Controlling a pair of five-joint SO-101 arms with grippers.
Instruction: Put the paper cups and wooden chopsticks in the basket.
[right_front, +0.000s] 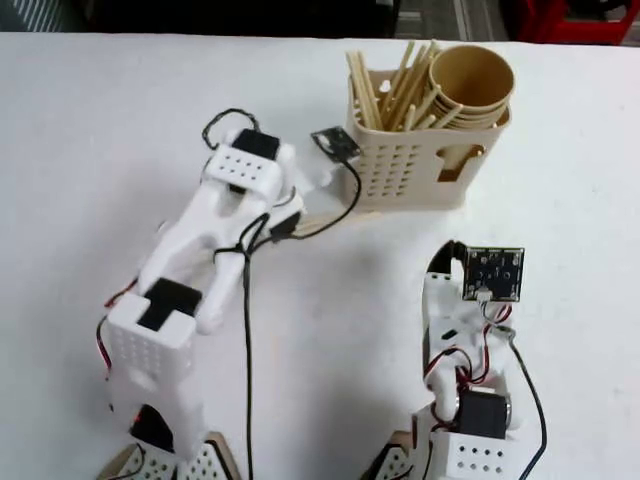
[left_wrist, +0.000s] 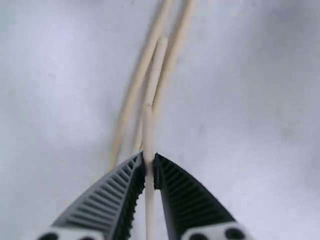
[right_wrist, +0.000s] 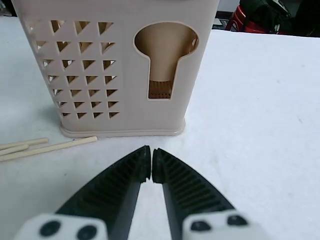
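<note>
Pinching just 1 chopstick (left_wrist: 148, 125) in the left gripper (left_wrist: 149, 167), down on the table (right_front: 100, 120) mid-frame, left of the basket (right_front: 400, 170). Might drag its neighbours (left_wrist: 133, 95) or pivot out. Got the right gripper (right_wrist: 151, 162) closed, empty.

Tan paper cups (right_front: 472, 75) and wooden chopsticks (right_front: 395, 90) stand in the beige plastic basket (right_front: 415, 165). Loose chopsticks (right_wrist: 50, 148) lie beside it.

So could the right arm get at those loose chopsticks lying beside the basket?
Probably yes: bare table lies between the right gripper and the loose chopsticks beside the basket. Its jaws are shut, though, and the left gripper is pinching one.
</note>
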